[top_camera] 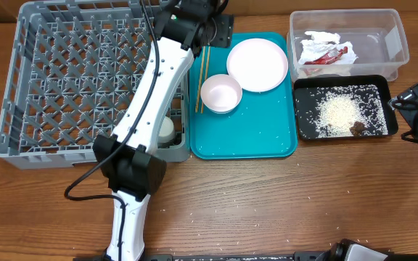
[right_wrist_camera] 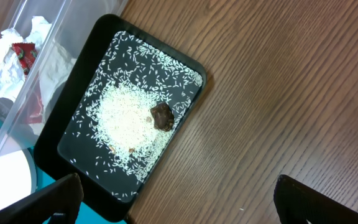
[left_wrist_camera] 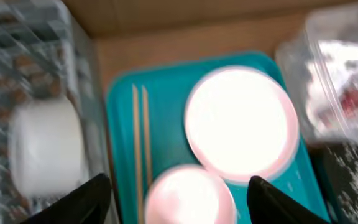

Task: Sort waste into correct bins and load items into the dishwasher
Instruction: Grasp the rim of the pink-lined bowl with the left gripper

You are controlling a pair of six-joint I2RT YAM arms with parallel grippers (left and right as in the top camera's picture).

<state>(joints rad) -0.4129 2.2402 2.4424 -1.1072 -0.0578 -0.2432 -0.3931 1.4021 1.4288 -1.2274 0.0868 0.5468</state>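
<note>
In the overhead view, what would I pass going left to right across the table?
grey dish rack → wooden chopsticks → white bowl → pink plate → black tray

1. The left arm (top_camera: 147, 101) is stretched out almost straight. Its white link runs from a black elbow joint, well behind the fingers, to the dark wrist.
2. The left gripper (left_wrist_camera: 179, 204) has its jaws well apart and empty. One dark fingertip (left_wrist_camera: 86, 199) shows at each lower corner of the wrist view.
3. The right gripper (right_wrist_camera: 188, 204) is spread wide and empty, its black fingers (right_wrist_camera: 328, 199) far apart.
4. Overhead, only the right gripper's head shows, and the arm behind the fingers is cut off.
</note>
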